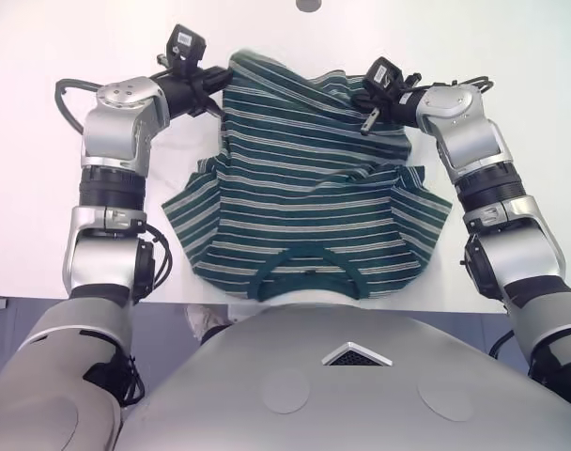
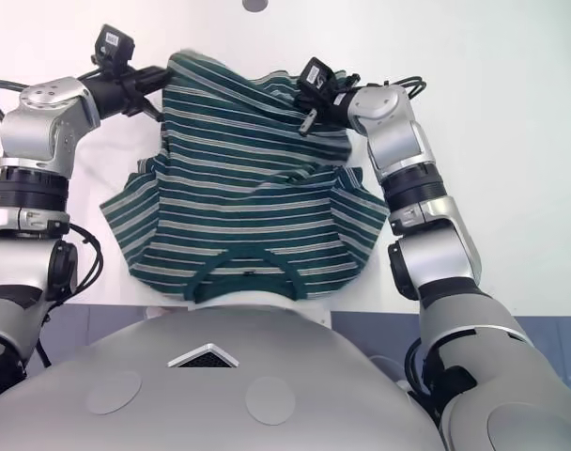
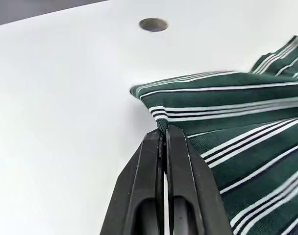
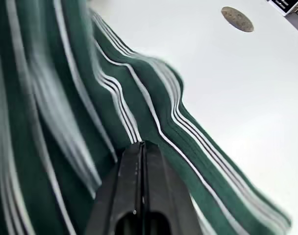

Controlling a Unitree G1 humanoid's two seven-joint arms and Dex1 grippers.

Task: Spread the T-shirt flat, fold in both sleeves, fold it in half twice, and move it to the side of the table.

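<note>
Left jaws clamp the striped green T-shirt (image 1: 304,207) hem and right jaws its body (soft, rumpled knit).

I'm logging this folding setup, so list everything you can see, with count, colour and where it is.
T-shirt: one, dark green with white stripes, on the table, collar toward the robot, far edge bunched between the grippers.
table: one, white, under the T-shirt.
round disc: one, grey, set in the table beyond the T-shirt.
left gripper: one, black, fingers shut on the T-shirt's far left corner.
right gripper: one, black, shut on the T-shirt's right side, in from the far corner.
</note>
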